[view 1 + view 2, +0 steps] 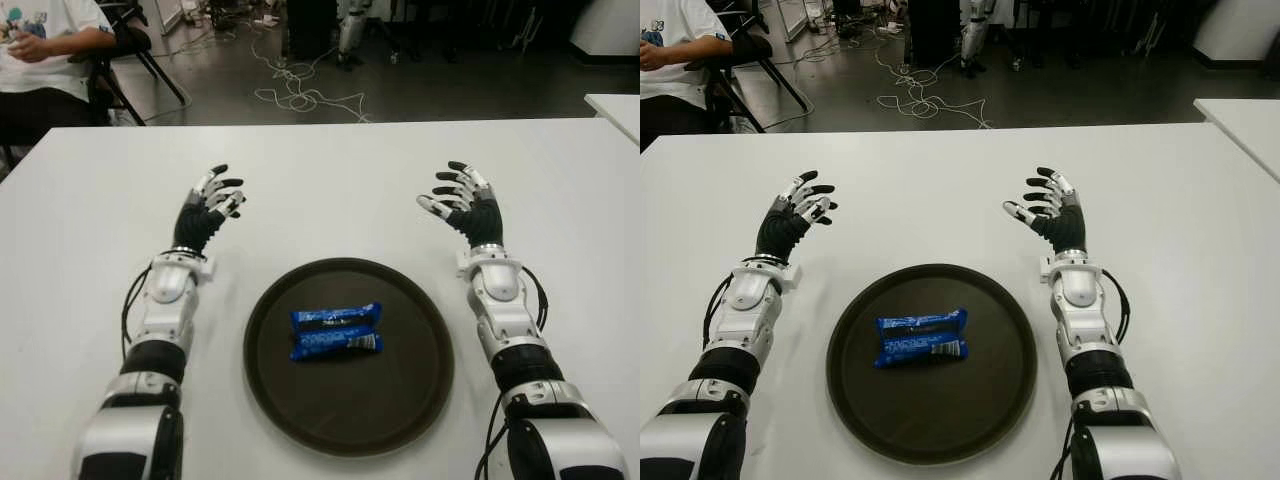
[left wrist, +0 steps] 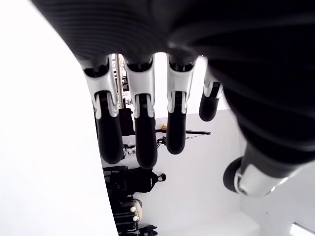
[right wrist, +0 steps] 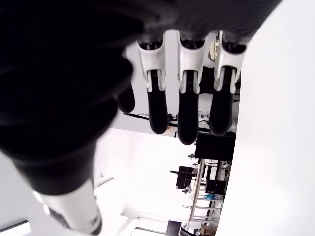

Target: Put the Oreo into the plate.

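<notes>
Oreo point(image 1: 336, 331) lies in plate point(image 1: 420, 400), hands empty

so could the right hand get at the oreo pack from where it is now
Probably yes. The Oreo pack lies uncovered in the middle of the plate, and the right hand, open and empty, shows beyond the plate's right side with nothing between them.

The Oreo point(image 1: 336, 331) lay in the plate point(image 1: 420, 390) on the counter point(image 1: 330, 190), between left hand point(image 1: 212, 205) and right hand point(image 1: 462, 203).
</notes>
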Action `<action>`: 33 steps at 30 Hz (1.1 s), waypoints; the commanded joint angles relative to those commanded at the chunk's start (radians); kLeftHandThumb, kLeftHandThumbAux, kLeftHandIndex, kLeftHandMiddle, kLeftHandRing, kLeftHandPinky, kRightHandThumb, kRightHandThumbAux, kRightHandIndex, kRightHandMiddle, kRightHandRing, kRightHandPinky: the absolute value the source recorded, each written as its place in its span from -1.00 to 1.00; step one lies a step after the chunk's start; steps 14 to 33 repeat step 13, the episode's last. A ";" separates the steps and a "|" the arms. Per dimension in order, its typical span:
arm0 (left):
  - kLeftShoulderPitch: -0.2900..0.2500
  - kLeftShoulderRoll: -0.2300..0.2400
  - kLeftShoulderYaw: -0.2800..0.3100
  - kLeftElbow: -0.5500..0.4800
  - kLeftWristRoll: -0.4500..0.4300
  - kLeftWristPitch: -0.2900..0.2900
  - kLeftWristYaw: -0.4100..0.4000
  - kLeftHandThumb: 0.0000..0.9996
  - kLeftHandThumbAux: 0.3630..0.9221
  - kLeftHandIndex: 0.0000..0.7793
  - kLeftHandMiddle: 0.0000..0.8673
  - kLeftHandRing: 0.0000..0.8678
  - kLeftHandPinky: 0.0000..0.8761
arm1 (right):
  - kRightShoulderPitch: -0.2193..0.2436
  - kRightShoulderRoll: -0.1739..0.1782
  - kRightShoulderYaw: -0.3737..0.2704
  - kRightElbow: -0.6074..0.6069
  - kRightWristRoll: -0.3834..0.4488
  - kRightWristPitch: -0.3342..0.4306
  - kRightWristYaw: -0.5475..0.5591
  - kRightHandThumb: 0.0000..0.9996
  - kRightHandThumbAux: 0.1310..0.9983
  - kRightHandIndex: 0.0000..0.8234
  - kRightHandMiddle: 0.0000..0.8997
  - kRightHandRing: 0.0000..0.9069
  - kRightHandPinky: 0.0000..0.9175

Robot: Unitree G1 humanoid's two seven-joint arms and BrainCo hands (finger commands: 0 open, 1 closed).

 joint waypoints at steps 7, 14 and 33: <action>-0.001 -0.001 0.000 -0.002 0.004 0.009 0.008 -0.45 -0.05 -0.63 -0.39 -0.25 -0.04 | -0.003 -0.001 -0.003 0.007 0.004 -0.003 0.007 -0.81 0.56 -0.44 -0.31 -0.25 -0.13; 0.000 -0.003 0.000 -0.007 0.005 0.014 0.016 -0.46 -0.09 -0.64 -0.39 -0.25 -0.05 | -0.002 0.000 -0.003 0.006 0.004 -0.008 0.010 -0.80 0.58 -0.48 -0.32 -0.23 -0.09; 0.000 -0.003 0.000 -0.007 0.005 0.014 0.016 -0.46 -0.09 -0.64 -0.39 -0.25 -0.05 | -0.002 0.000 -0.003 0.006 0.004 -0.008 0.010 -0.80 0.58 -0.48 -0.32 -0.23 -0.09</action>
